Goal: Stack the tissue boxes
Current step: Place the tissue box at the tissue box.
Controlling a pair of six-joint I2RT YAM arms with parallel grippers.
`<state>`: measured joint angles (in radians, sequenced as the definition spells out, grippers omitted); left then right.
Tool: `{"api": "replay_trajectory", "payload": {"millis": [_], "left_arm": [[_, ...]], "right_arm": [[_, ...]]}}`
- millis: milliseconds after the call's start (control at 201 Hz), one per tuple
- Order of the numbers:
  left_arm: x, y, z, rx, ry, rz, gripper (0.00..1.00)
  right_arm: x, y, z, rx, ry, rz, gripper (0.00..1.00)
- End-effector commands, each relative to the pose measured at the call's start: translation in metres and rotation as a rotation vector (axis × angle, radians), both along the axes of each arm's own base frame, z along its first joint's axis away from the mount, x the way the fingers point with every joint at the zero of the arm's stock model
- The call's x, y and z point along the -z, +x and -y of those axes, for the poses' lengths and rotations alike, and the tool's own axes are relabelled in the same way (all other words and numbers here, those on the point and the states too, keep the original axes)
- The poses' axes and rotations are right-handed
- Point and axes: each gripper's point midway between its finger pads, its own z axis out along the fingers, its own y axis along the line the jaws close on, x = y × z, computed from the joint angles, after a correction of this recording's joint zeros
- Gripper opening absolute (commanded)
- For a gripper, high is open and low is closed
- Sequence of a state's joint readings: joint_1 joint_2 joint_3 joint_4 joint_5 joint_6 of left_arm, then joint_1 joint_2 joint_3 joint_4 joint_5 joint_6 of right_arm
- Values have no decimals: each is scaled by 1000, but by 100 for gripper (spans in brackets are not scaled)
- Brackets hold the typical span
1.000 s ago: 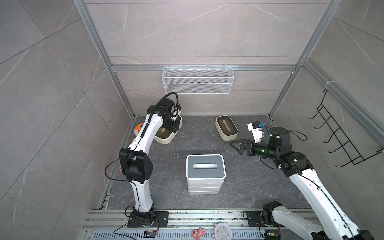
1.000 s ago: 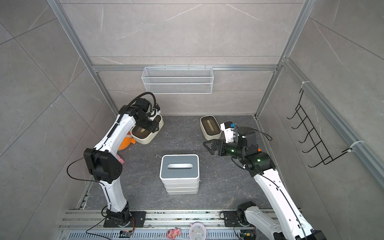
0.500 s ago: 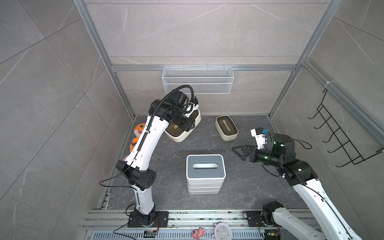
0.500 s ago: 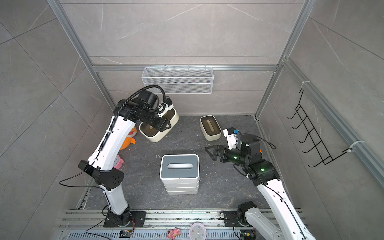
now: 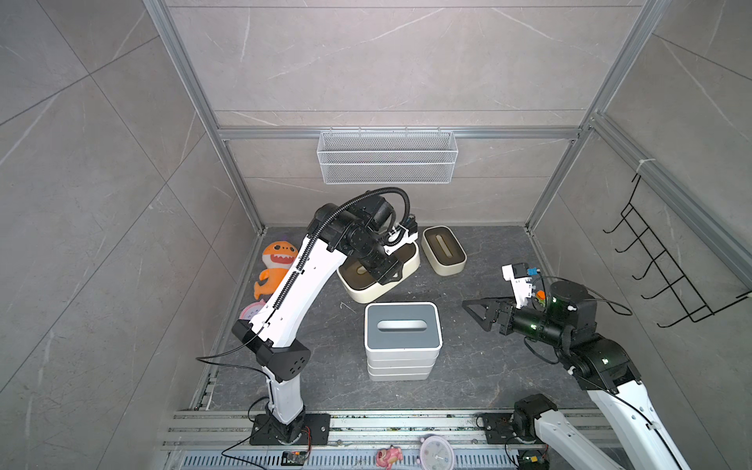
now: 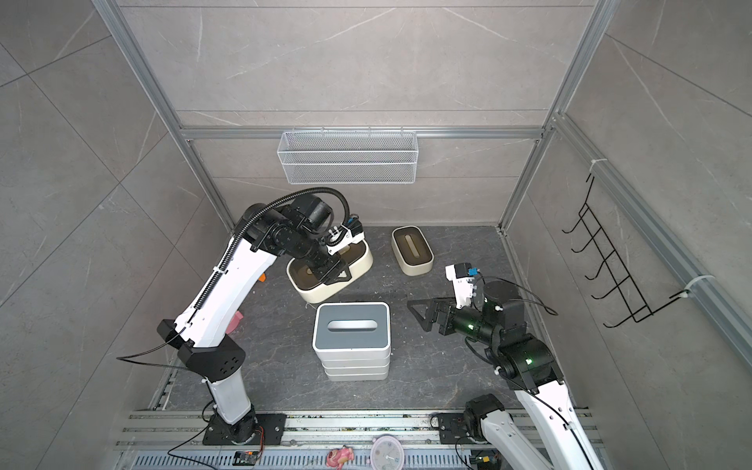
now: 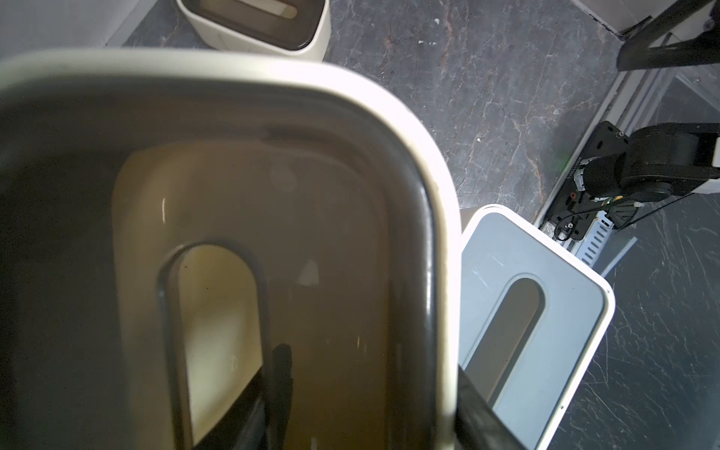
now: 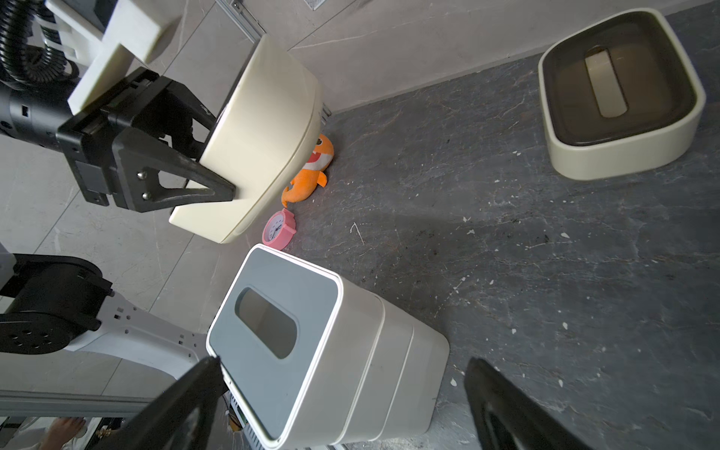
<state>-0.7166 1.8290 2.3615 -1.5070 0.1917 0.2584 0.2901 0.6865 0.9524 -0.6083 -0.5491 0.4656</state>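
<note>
Box point(image 5: 366, 293), cream, aloft in left gripper point(image 5: 384, 278); right gripper point(image 5: 475, 313) agape

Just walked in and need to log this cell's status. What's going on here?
The robot is stacking tissue boxes. The left end effector is shut on a cream box with a dark-brown lid, one finger through the lid slot, holding it tilted off the floor behind the stack. The stack stands mid-floor, with a grey lid on top. A second cream box sits at the back. The right end effector is open and empty beside the stack.
</note>
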Motion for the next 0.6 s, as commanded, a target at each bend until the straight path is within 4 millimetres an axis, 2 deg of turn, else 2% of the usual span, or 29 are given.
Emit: {"api": "replay_trajectory", "payload": {"millis": [0,80,359,593], "left_arm": [[-31,-33,-9,90,-51,53,45],[-35,-48,-3,158,-64,63,45],[-24,-95,14,344,-48,-30,45],[-12,-108,11,362,42,-36,45]], "right_arm": [[-6,-7,-3,-28,38,24,100],[-9,-12,-5,-45,51,41,100],[-19,-31,-3,-73,62,95,99],[-26,-54,-12,-186,92,101,99]]}}
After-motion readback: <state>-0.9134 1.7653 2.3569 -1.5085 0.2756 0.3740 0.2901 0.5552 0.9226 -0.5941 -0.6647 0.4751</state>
